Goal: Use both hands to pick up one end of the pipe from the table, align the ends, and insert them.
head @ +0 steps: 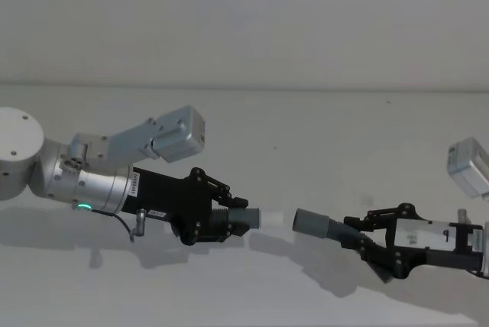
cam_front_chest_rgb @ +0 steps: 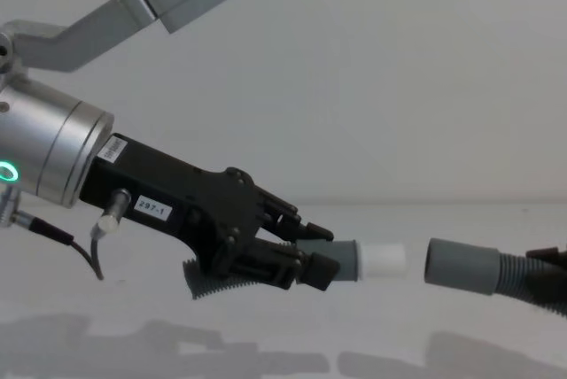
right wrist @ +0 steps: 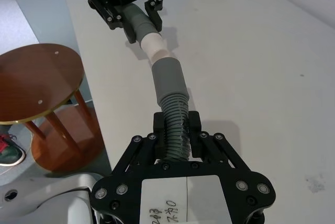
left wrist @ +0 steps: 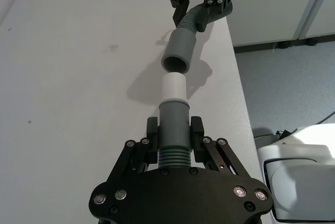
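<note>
My left gripper (head: 238,217) is shut on the shorter pipe piece (left wrist: 174,130), right on its grey cuff. The white tip (head: 270,218) of that cuff points toward the right. My right gripper (head: 354,234) is shut on the ribbed hose of the longer pipe piece (right wrist: 176,122), and its grey cuff (head: 312,222) faces the white tip. Both ends hang above the table (head: 344,151), roughly in line. A small gap separates the white tip (cam_front_chest_rgb: 384,259) from the open cuff (cam_front_chest_rgb: 456,266). The shorter piece's ribbed tail (cam_front_chest_rgb: 208,286) sticks out below the left gripper.
The table's side edge (left wrist: 235,77) runs close beside the pipes, with floor beyond it. A round wooden stool (right wrist: 42,77) stands off that side. White cabinets (left wrist: 293,4) stand farther back.
</note>
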